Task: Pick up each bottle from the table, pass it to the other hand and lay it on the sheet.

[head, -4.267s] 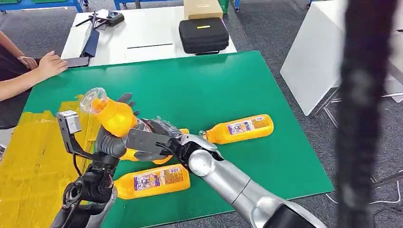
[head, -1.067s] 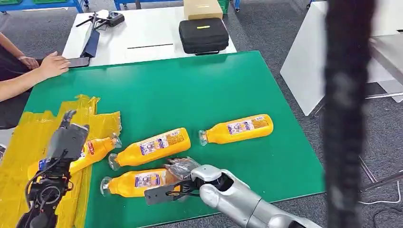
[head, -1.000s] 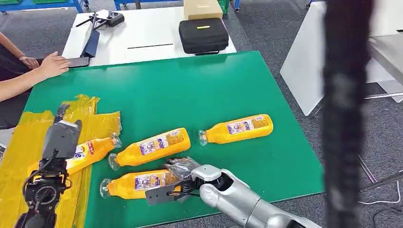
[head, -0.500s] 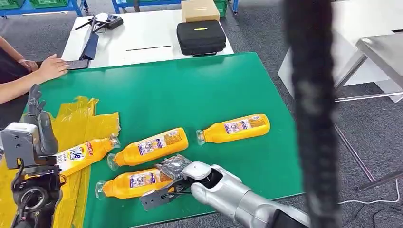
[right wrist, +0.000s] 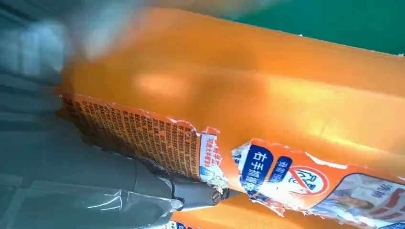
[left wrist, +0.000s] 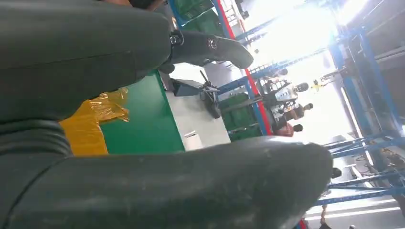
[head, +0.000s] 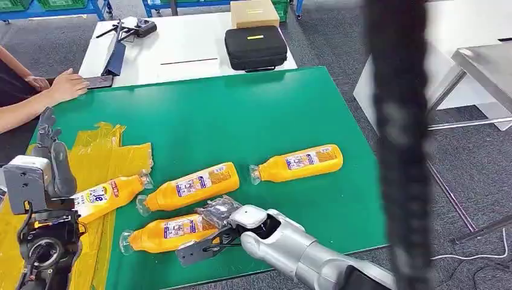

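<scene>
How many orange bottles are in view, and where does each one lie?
4. One bottle on the yellow sheet; one mid-table bottle; one far-right bottle; one nearest bottle under the right hand. None seems hidden.

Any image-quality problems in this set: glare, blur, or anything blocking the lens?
Head view: sharp and evenly lit, but a blurred dark vertical band blocks the lens. Left wrist view: background blown out by bright light, left hand dark and close. Right wrist view: bottle mostly in focus, a soft highlight on it; torn label readable.
</scene>
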